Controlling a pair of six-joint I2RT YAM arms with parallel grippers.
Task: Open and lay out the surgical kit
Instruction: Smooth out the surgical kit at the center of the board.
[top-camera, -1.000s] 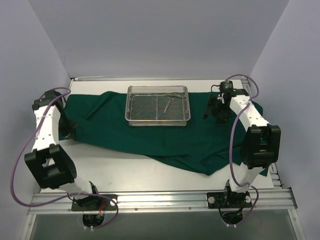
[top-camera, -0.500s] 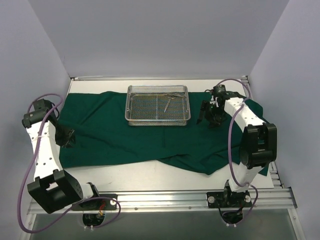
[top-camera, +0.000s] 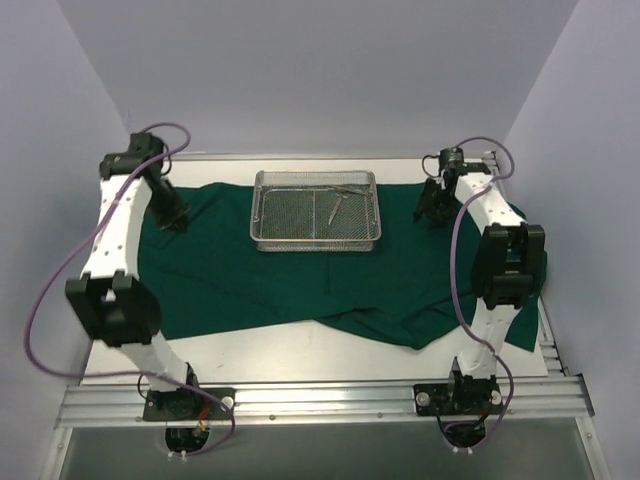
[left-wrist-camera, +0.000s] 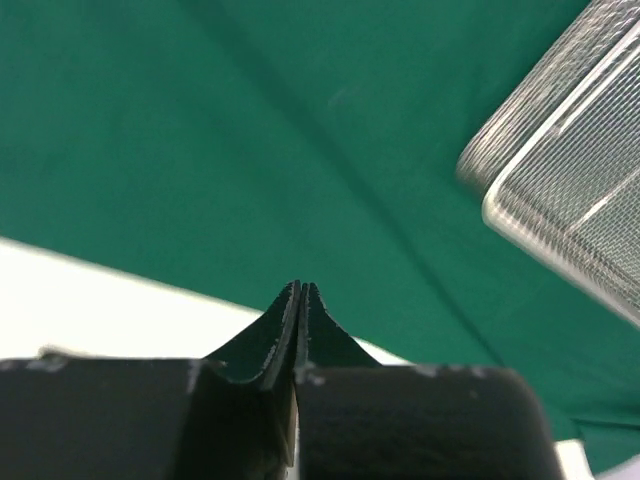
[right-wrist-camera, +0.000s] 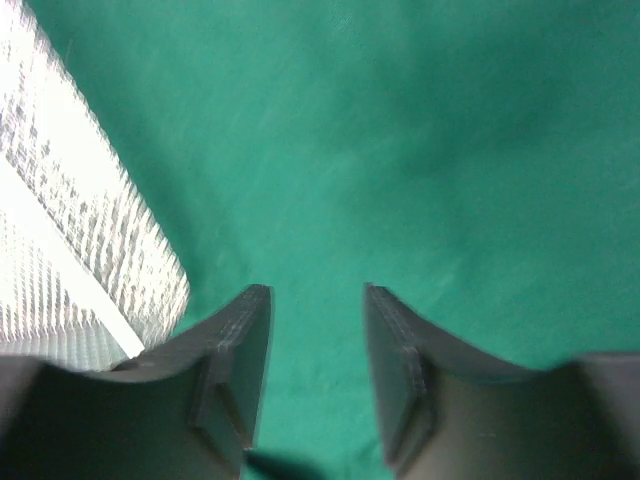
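**Kit position.** The wire-mesh tray stands on the dark green drape at the middle of the table's far edge. Its long axis runs left to right, parallel to that edge.

**Tray contents.** Thin metal instruments lie in the right half of the tray. One is slanted, and another lies along the far side. Their type is too small to tell.

**Drape.** It is spread with its long axis left to right across the far and middle table. Its near-right part is rumpled into folds that reach toward the near-right corner.

**Left arm.** It rises from its base at the near edge, bends at the elbow and reaches to the far-left corner. The left gripper points down over the drape's far-left part. In the wrist view its fingertips are pressed together with nothing seen between them, and the tray corner lies to the upper right.

**Right arm.** It stretches toward the far-right corner. The right gripper points down above the drape, just right of the tray. Its jaws stand moderately apart and hold nothing, with green cloth below and the tray wall to the left.
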